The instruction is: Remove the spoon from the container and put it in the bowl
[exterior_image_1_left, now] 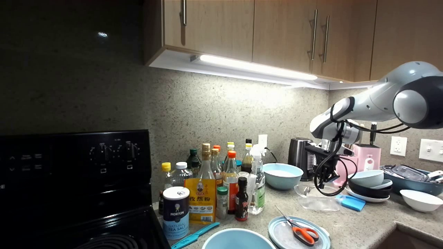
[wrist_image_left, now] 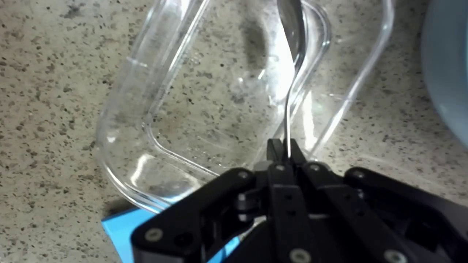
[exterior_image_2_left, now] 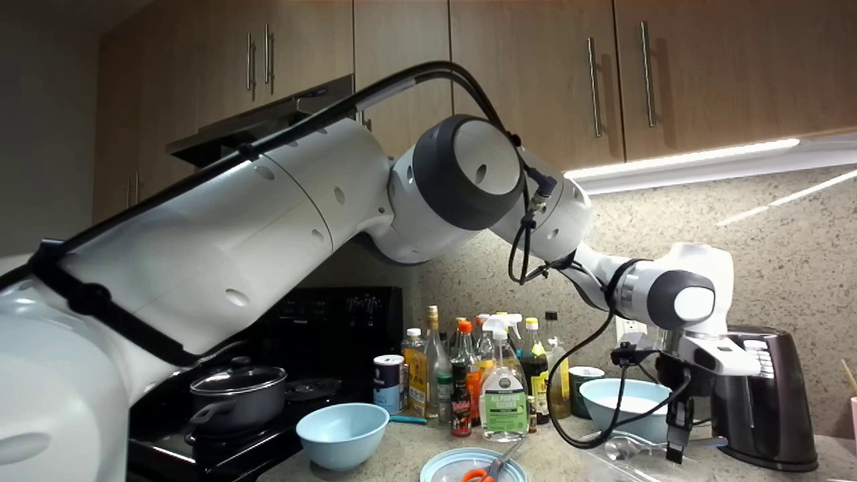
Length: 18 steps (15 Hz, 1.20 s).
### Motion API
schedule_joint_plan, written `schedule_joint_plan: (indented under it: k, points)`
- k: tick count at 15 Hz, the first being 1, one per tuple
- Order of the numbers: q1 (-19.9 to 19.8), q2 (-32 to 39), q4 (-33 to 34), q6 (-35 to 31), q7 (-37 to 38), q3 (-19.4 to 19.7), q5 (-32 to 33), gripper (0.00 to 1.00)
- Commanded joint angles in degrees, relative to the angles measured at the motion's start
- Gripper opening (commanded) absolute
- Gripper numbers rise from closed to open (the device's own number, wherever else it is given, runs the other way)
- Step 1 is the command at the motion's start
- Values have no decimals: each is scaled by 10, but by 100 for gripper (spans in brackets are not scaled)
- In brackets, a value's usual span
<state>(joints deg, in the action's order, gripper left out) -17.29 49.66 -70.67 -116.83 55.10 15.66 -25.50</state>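
My gripper (wrist_image_left: 287, 148) is shut on the handle of a metal spoon (wrist_image_left: 293, 33); its fingers (exterior_image_2_left: 676, 447) also show in an exterior view. The spoon (exterior_image_2_left: 706, 442) lies roughly level, its head over a clear plastic tray (wrist_image_left: 124, 109), with a shadow apart from it. The pink upright container (exterior_image_1_left: 368, 155) stands behind the arm in an exterior view, partly hidden. One light blue bowl (exterior_image_1_left: 238, 240) is at the counter's front and also shows near the stove (exterior_image_2_left: 343, 435). Another light blue bowl (exterior_image_1_left: 283, 177) stands beside the kettle; it shows in the wrist view (wrist_image_left: 448, 69).
The dark kettle (exterior_image_2_left: 763, 398) is close to the gripper. A round lid (exterior_image_1_left: 277, 231) bears orange scissors (exterior_image_1_left: 304, 235). Bottles and a spray bottle (exterior_image_2_left: 503, 402) stand between the two bowls. A blue flat object (exterior_image_1_left: 352, 202) and stacked dishes (exterior_image_1_left: 368, 178) are beside the tray.
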Motion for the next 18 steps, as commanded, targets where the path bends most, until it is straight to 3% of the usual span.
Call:
schedule_joint_plan:
  k: [1, 7, 9, 10, 14, 18]
  points:
    - [1, -64, -68, -67, -53, -14, -24, 1]
    - [-3, -93, -70, -173, -59, -47, -89, 1]
    - [-9, -93, -70, -209, -103, -69, -109, 1]
    - [-9, -70, -34, -177, -52, -59, -70, 1]
    - [-10, -66, -33, -181, -54, -63, -69, 1]
    - [13, -32, 14, -228, 39, -50, -64, 1]
